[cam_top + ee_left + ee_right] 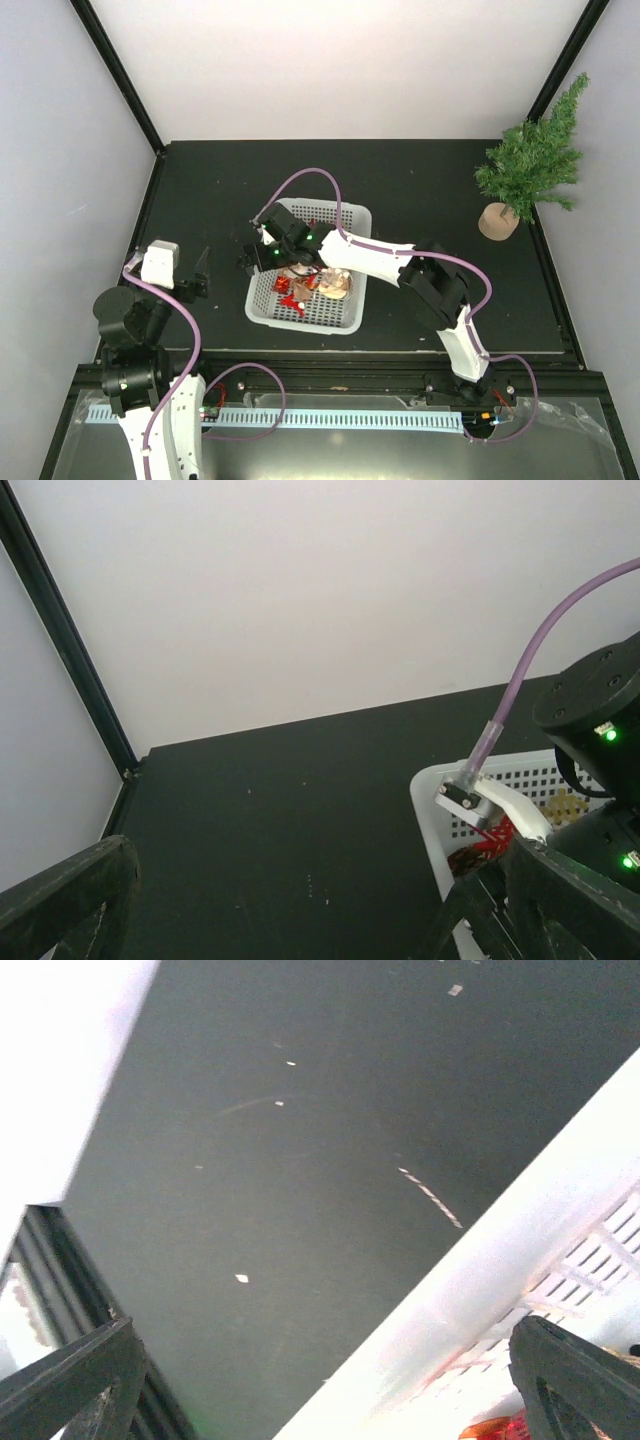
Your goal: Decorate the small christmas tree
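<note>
Spread wide over the white basket's (300, 323) rim, the right claw (252, 246) should centre on one red ornament (290, 297) before closing.

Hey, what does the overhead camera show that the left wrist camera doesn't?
Only overhead: the small green christmas tree on its tan base, at the far right corner of the black table, away from the white mesh plastic basket. Only left wrist: that basket's left wall from low and side-on. Both: the basket's red ornaments, and the right end effector at its left rim, trailing a purple cable.
</note>
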Robot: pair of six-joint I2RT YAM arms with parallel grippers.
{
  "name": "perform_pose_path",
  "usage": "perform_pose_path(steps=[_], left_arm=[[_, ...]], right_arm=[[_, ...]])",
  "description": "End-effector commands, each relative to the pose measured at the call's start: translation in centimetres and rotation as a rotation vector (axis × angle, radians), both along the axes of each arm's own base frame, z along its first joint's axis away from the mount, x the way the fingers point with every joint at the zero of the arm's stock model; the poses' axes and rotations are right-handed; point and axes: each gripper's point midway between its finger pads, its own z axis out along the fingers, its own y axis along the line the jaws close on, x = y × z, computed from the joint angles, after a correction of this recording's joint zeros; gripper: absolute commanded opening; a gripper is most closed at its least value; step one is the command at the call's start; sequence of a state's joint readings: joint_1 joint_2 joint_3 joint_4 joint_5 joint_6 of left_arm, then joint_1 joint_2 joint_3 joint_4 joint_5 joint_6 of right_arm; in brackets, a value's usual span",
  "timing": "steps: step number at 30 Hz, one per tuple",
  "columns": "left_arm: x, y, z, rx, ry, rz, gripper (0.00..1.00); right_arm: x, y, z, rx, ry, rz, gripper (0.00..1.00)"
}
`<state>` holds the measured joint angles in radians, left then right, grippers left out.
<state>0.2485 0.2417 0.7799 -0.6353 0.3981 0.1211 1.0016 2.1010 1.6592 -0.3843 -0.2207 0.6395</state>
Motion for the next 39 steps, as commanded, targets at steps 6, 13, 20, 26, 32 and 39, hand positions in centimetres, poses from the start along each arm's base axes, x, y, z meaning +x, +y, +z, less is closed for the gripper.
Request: perform_pose_path(steps=[6, 13, 20, 26, 32, 39], left_arm=[[-0.3, -0.2, 0.5, 0.018, -0.032, -0.008, 0.99], [-0.3, -0.3, 0.5, 0.021, -0.032, -0.013, 0.99], [-0.7, -1.4, 0.6, 0.031, -0.018, -0.080, 0.99], [0.4, -3.2, -1.0, 0.044, 0.139, -0.234, 0.99], [2.1, -4.6, -5.1, 0.078, 0.415, -0.438, 0.94], [2.2, -6.0, -10.5, 0.344, 0.726, -0.585, 0.97]], right_arm=[[0.2, 6.3, 7.1, 0.299, 0.046, 0.064, 1.00], [2.0, 7.5, 7.8, 0.295, 0.005, 0.050, 1.00], [3.1, 1.0, 8.5, 0.154, -0.176, -0.098, 1.00], [4.2, -6.8, 11.1, 0.020, -0.327, -0.261, 1.00], [4.8, -13.9, 12.9, 0.056, -0.353, -0.370, 1.00], [3.8, -18.0, 14.1, 0.017, -0.414, -0.410, 1.00]])
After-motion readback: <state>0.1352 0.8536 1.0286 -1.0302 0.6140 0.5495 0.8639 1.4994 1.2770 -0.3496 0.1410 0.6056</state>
